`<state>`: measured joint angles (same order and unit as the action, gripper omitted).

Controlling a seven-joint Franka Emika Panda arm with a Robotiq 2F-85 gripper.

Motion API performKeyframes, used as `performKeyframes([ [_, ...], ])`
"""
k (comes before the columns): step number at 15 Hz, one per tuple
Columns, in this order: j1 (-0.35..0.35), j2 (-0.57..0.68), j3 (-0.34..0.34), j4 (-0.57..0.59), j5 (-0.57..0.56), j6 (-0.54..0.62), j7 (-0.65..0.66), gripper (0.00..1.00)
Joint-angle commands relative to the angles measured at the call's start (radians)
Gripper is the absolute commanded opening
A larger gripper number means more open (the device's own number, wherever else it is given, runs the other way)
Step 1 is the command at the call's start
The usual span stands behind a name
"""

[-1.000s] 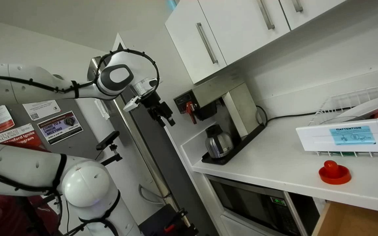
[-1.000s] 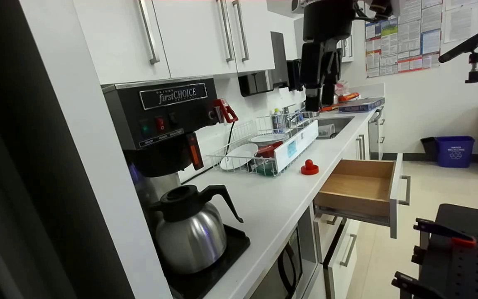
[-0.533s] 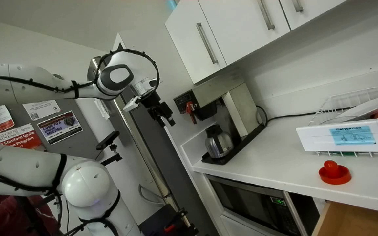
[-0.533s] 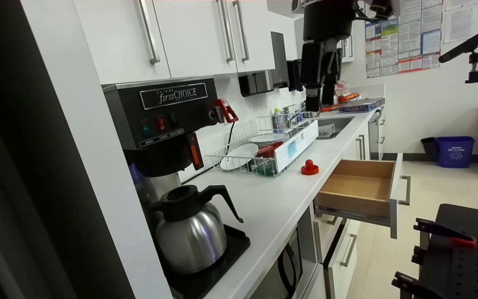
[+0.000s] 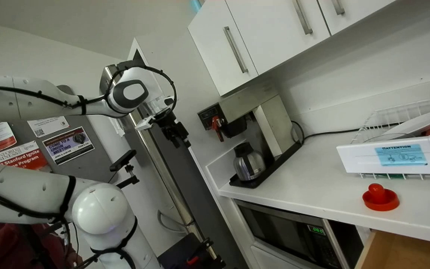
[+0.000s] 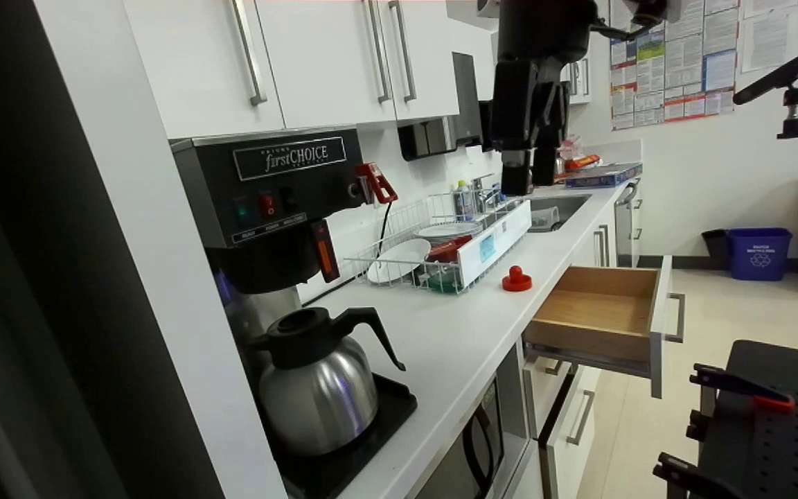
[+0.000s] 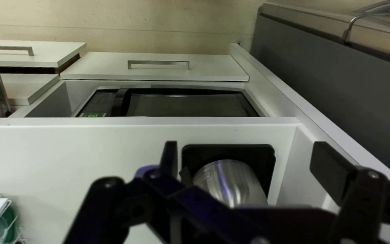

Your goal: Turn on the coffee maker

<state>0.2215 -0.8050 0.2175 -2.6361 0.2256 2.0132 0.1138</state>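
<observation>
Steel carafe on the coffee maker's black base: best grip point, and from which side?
Probably the black handle, pinched across its width, coming in from the dish rack side. It juts that way and slopes down, leaving a gap to the round steel body, whose broad, smooth curve likely offers less hold.

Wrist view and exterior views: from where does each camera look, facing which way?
In an exterior view: faces the coffee maker from its side; arm, jaws show.
In an exterior view: from the coffee maker's front, along the counter; jaws above.
Wrist view: from above, onto carafe and microwave; open jaws at bottom.
Both exterior views share the coffee maker.
</observation>
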Motion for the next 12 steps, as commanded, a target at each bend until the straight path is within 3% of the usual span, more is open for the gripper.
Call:
performKeyframes([
  [1,0.041,0.046,0.083,0.026,0.051,0.04,0.095,1.0],
  [10,0.055,0.029,0.092,0.017,0.035,0.029,0.095,1.0],
  [12,0.029,0.047,0.141,0.027,0.022,0.072,0.171,1.0],
])
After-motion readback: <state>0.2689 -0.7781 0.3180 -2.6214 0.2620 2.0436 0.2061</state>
